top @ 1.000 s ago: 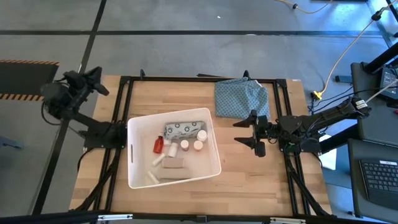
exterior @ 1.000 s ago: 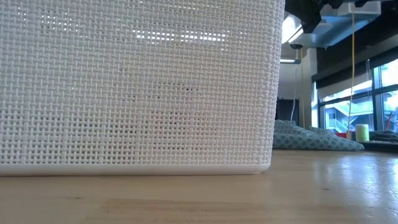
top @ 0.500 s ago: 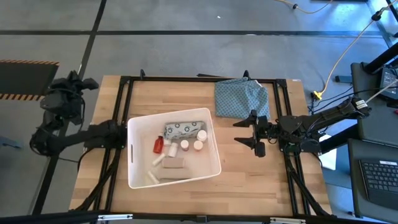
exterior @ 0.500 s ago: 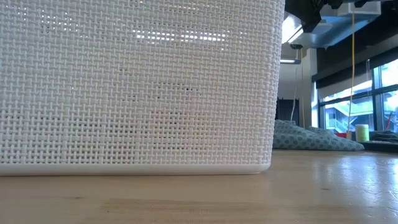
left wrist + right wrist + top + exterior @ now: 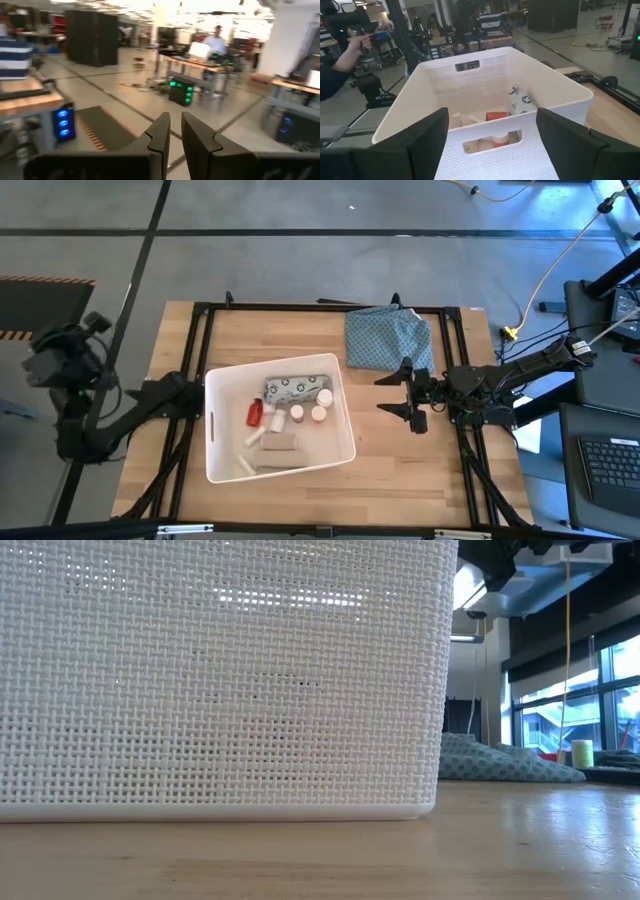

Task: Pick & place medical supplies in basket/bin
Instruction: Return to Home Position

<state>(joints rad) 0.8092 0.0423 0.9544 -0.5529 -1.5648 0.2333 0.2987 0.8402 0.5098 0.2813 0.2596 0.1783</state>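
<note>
Open-plan robotics laboratory, indicated by concrete floor [image 5: 300, 205], hazard-striped floor marking [image 5: 40, 280], tall dark equipment cabinets [image 5: 92, 37], electronics-laden workbenches [image 5: 197, 61], and trailing yellow cable [image 5: 550, 270].

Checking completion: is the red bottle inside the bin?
Inside: the red bottle lies on the floor of the bin, within its walls.

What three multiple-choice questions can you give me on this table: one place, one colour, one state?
1. Where is the red bottle? A on the floor B in the white bin C in a gripper
2. What colour is the cloth? A blue-green B yellow C black
3. The right gripper has its fingers: A shut on a bottle B open, empty C hidden
Answers: B, it lies inside the bin walls; A, plain from above; B, fingers spread with nothing between.
</note>
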